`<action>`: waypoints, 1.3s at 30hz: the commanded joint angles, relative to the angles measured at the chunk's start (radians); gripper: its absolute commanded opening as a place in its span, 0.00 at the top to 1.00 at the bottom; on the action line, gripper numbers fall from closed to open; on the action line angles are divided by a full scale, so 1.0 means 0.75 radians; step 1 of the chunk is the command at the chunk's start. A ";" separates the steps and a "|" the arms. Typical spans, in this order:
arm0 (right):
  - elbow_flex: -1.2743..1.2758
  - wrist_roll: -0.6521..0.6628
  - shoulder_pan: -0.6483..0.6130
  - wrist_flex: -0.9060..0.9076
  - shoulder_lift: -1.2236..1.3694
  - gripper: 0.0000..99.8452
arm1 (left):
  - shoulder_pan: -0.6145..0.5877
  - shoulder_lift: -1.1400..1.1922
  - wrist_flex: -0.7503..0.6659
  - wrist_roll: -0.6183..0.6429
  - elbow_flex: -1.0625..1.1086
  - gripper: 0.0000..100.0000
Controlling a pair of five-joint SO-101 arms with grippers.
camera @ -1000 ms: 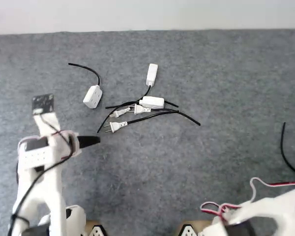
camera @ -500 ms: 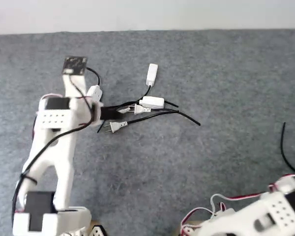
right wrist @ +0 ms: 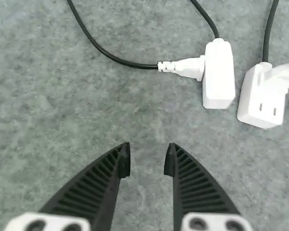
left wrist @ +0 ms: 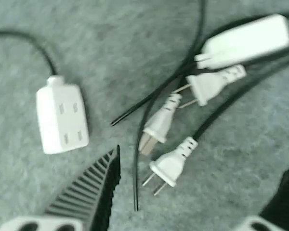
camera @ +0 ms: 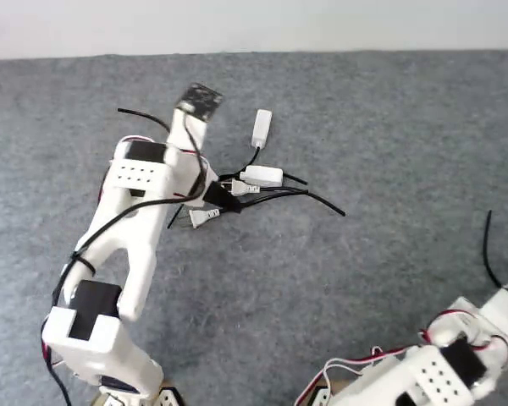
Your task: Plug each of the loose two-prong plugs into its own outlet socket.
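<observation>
Three views, logged in turn.

High view. Find the left arm stretched from the near left corner of the table toward the far edge. Place the left hand over the tangle of black cords, left of the table's middle. Note the near plug just beside the hand. Note the far plug beyond it, next to a long socket. Place the right arm at the near right corner, well apart from these.

Left wrist view. Count three loose plugs: near plug, middle plug, far plug. See none seated in a socket. Record the hand spread wide, fingers either side of the near plug, nothing held. Note a white socket block close by, slot pairs facing up.

Right wrist view. Record the right hand with only a narrow gap between its fingers, gripping nothing, above bare table. See beyond it a corded socket and a slotted socket, close together.

Judgement: a pickup under way, approach stage. Next: lower over the near plug, centre on its body, close across the width, leave the prongs free. Watch the cord lying alongside, as it is likely to get pinched. Then line the prongs up with one slot pair on the block.
</observation>
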 commanded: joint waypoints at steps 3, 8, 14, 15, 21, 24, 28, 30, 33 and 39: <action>0.057 0.041 -0.075 -0.028 -0.128 0.88 | 0.051 0.004 -0.121 -0.098 -0.066 0.53; 0.110 0.031 -0.347 -0.095 -0.267 0.88 | 0.045 -0.002 -0.164 -0.119 -0.019 0.53; 0.037 -0.098 -0.647 -0.099 -0.316 0.88 | -0.018 -0.008 -0.219 0.039 0.075 0.53; 0.008 -0.104 -0.666 -0.073 -0.316 0.87 | -0.041 -0.008 -0.245 0.070 0.089 0.53; -0.098 -0.108 -0.754 0.005 -0.314 0.87 | -0.147 -0.055 -0.333 0.117 0.199 0.53; -0.153 -0.108 -0.805 0.056 -0.289 0.87 | -0.176 -0.190 -0.434 0.151 0.357 0.53; -0.336 -0.113 -0.846 0.150 -0.118 0.87 | -0.207 -0.450 -0.546 0.227 0.609 0.53; -0.450 -0.147 -0.866 0.187 0.007 0.87 | -0.219 -0.550 -0.542 0.272 0.705 0.53; -0.601 -0.164 -0.944 0.224 0.202 0.87 | -0.303 -0.618 -0.542 0.325 0.797 0.53; -0.814 -0.166 -1.181 0.202 0.523 0.87 | -0.577 -0.620 -0.532 0.513 0.830 0.53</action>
